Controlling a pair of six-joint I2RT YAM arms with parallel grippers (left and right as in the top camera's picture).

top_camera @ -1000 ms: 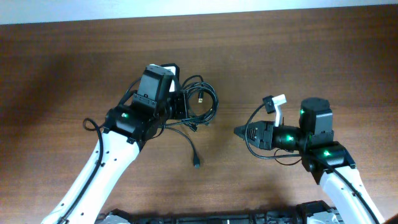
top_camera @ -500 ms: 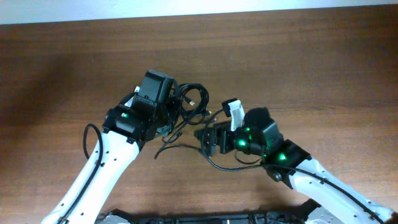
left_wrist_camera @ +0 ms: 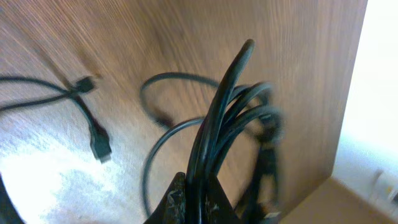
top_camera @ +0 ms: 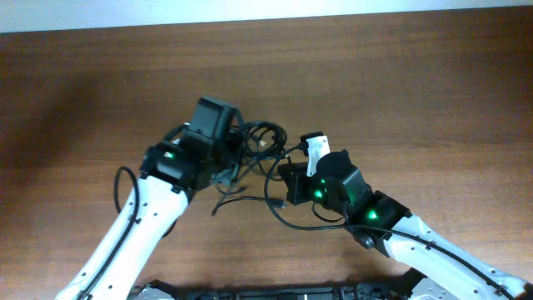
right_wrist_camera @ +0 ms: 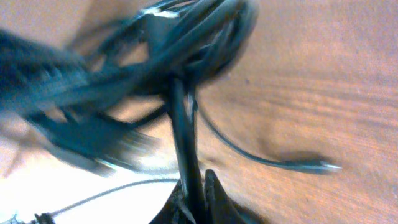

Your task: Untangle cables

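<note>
The cables (top_camera: 263,138) are a tangle of thin black cords at the table's middle, between my two grippers. My left gripper (top_camera: 236,158) is at the tangle's left side and is shut on a bundle of several cords (left_wrist_camera: 219,124), which rise from its jaws. My right gripper (top_camera: 281,178) is at the tangle's right side and is shut on one black cord (right_wrist_camera: 181,124) that runs up into the blurred bundle (right_wrist_camera: 186,37). Loose cord ends with plugs (left_wrist_camera: 98,144) lie on the wood. A metal-tipped plug (right_wrist_camera: 313,166) lies to the right.
The brown wooden table (top_camera: 416,83) ends at a pale wall strip along the far edge (top_camera: 333,8). Thicker black arm wires loop beside each arm, one by the left arm (top_camera: 123,179) and one under the right gripper (top_camera: 300,223).
My right arm has swung left from the table's right side to the tangle and closed on a cord. My left gripper still holds the bundle; the hanging cord end has shifted slightly right and away.
</note>
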